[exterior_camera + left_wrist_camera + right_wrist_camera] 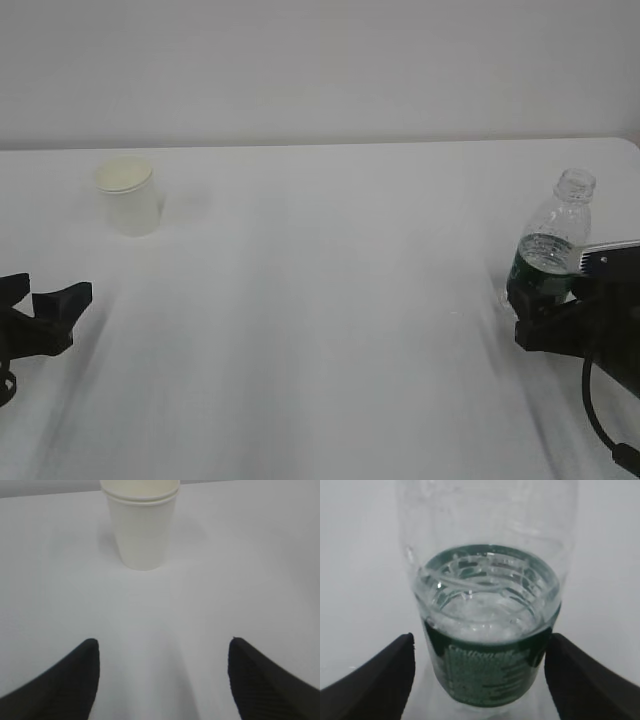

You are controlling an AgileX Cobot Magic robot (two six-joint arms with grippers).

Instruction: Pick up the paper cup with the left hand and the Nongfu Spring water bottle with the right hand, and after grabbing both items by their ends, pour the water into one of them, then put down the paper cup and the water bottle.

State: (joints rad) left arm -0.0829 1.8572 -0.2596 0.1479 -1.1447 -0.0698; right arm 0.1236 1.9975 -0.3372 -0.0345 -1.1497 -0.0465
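The white paper cup stands upright at the far left of the table; in the left wrist view the paper cup is straight ahead, well beyond the fingertips. My left gripper is open and holds nothing. The Nongfu Spring water bottle stands upright at the right, uncapped, with a dark green label. My right gripper is open, one finger on each side of the water bottle at label height. Water fills the bottle to about the top of the label.
The white table spreads bare between cup and bottle. Its far edge meets a plain pale wall, and its rounded right corner lies just behind the bottle.
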